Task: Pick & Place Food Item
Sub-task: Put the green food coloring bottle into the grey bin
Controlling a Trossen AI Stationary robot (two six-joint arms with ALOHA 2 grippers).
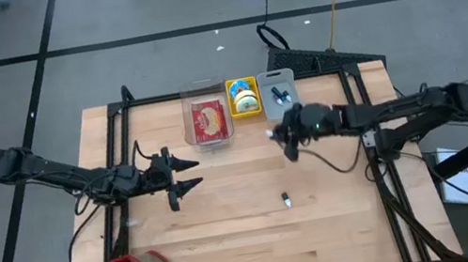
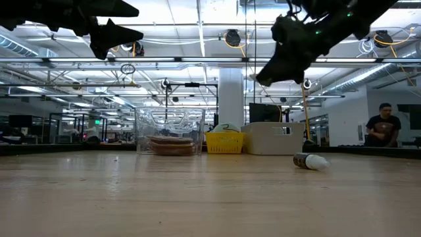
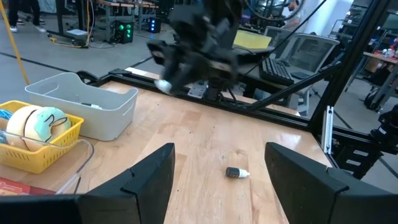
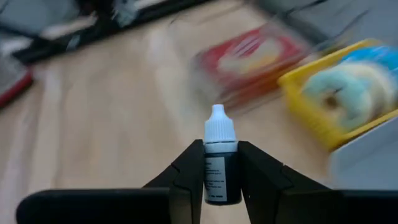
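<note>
1. Wooden table [image 1: 229, 217] carries three containers along its far edge.
2. Right gripper [image 4: 221, 163] pinches a small dropper bottle [image 4: 220, 163] tilted well over; carry it level to the grey bin [image 1: 278, 85].
3. Left gripper [image 1: 186, 175] waits, jaws wide and empty.

Two slim black jointed arms trail dark cables, the right arm [image 1: 374, 114] showing a small green light.

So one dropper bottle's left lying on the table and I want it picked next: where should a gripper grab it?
Across the dark body of the bottle, from straight above. It lies on its side on bare wood, white cap at one end; jaws should straddle the barrel, not the narrower cap.
</note>
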